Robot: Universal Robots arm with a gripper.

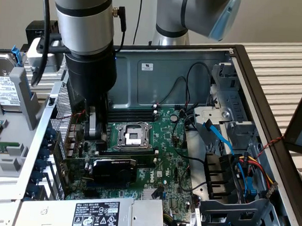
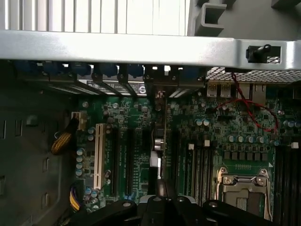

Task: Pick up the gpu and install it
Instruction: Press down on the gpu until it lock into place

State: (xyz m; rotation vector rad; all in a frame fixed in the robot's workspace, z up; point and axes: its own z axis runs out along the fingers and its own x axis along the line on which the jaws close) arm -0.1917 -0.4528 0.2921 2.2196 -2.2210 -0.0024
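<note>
The gpu (image 1: 114, 171), a green card with a black cooler block, stands on edge in a slot of the motherboard (image 1: 163, 160) near the case's rear wall at the exterior view's left. In the wrist view the gpu (image 2: 158, 141) appears edge-on, running from the rear brackets toward the fingertips. My gripper (image 1: 95, 132) hangs straight down over the card's upper edge, close to its bracket end. The black fingers (image 2: 162, 200) are shut together with nothing visibly between them. Whether the tips touch the card I cannot tell.
The empty CPU socket (image 1: 131, 136) lies just beyond the card. Blue and black cables (image 1: 226, 143) crowd the drive bays at the exterior view's right. The power supply (image 1: 96, 214) sits in front. A white slot (image 2: 99, 155) and dark slots flank the card.
</note>
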